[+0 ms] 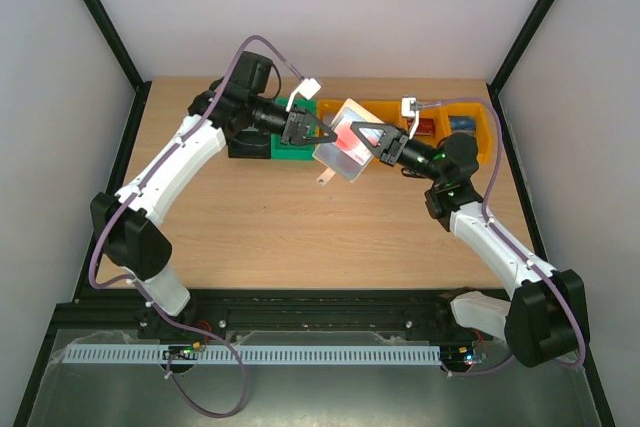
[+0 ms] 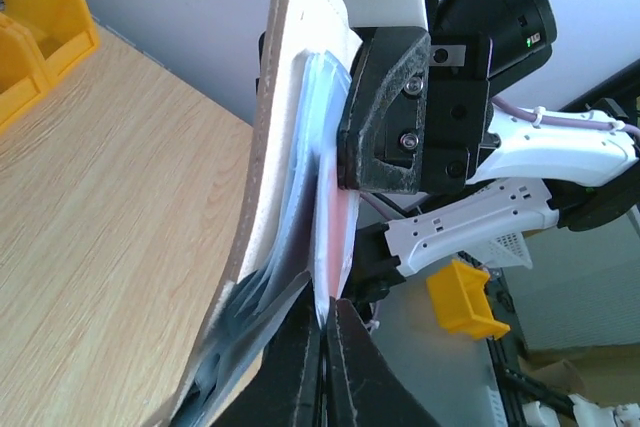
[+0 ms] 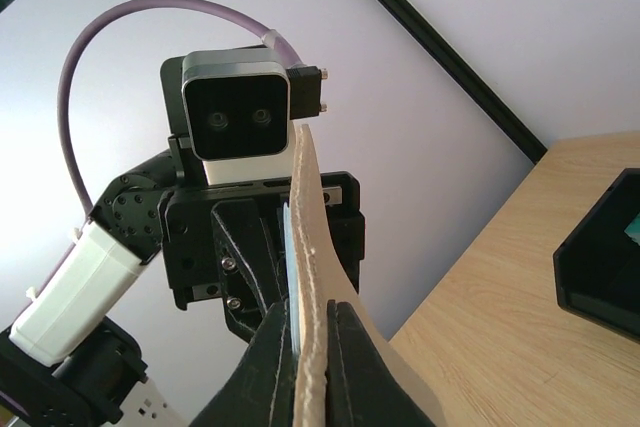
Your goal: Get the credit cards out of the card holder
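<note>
The card holder (image 1: 348, 165) hangs open in the air between both arms, above the back middle of the table. My right gripper (image 1: 357, 137) is shut on its right edge; in the right wrist view the jaws (image 3: 309, 305) pinch the cream cover (image 3: 305, 207) with pale blue sleeves behind it. My left gripper (image 1: 321, 136) is shut on the bottom edge of a white and red credit card (image 2: 335, 217), which sticks out of a sleeve of the holder (image 2: 285, 117). The left fingertips (image 2: 328, 309) meet on that thin edge. Other cards are hidden in the sleeves.
Behind the grippers stand a black bin (image 1: 246, 144), a green bin (image 1: 293, 150) and orange bins (image 1: 462, 127) holding small coloured things. The holder's snap tab (image 1: 325, 180) dangles below. The black bin (image 3: 600, 267) also shows in the right wrist view.
</note>
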Motion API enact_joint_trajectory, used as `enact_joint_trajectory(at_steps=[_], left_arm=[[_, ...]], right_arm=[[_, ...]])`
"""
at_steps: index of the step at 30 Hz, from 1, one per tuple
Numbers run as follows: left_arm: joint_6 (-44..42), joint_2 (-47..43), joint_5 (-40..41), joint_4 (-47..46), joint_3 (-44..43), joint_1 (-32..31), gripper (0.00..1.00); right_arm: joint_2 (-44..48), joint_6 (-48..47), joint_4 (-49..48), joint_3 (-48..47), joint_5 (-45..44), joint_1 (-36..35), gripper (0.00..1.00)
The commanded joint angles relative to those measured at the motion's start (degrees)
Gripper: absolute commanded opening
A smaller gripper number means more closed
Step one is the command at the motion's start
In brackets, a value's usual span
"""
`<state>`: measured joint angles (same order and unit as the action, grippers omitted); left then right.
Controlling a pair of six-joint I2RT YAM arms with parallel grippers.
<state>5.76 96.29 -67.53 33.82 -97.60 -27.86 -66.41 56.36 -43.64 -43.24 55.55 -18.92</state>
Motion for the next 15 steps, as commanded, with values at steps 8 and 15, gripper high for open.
enact_joint_trajectory(at_steps=[8, 15], left_arm=[[-3.6, -1.2, -1.0, 3.2, 0.1, -0.4, 0.17], [-3.7, -1.2, -1.4, 3.3, 0.5, -0.4, 0.07]], right_arm=[[1.6, -0.5, -2.0, -2.4, 1.7, 0.4, 0.03], [1.9, -0.5, -1.7, -2.4, 1.6, 0.4, 0.02]])
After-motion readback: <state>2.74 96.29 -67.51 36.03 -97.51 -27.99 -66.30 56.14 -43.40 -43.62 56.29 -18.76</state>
